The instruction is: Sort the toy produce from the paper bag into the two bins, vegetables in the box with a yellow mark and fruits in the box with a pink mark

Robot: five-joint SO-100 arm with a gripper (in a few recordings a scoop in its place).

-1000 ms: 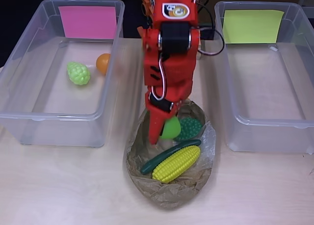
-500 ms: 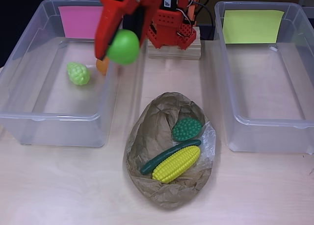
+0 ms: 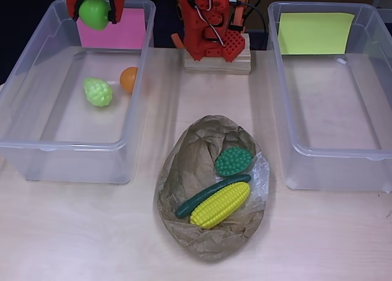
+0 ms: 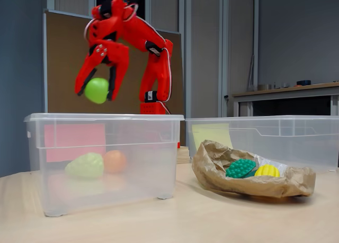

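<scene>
The gripper point(image 4: 97, 89) is clenched on a smooth green fruit point(image 3: 94, 13), likely an apple or lime, held above the far end of the pink-marked bin point(image 3: 37, 147); in the fixed view the green fruit point(image 4: 97, 90) hangs well above the rim. Judged risks: in the overhead view it sits near the back wall by the pink label point(image 3: 110, 27), so a release here could strike the rim and bounce out behind the bin; dropped from this height it may also roll into the orange ball-shaped fruit point(image 3: 128, 79) or the pale green bumpy fruit point(image 3: 98, 91) already inside. In the paper bag point(image 3: 184, 220) remain 3 items: corn cob point(image 3: 219, 205), dark green bumpy vegetable point(image 3: 233, 161), and a slim dark green piece point(image 3: 208, 194), lying alongside the corn cob, perhaps a cucumber. The gripper's upper part is cut off overhead; the yellow-marked bin point(image 3: 331, 164) runs off the right edge.
</scene>
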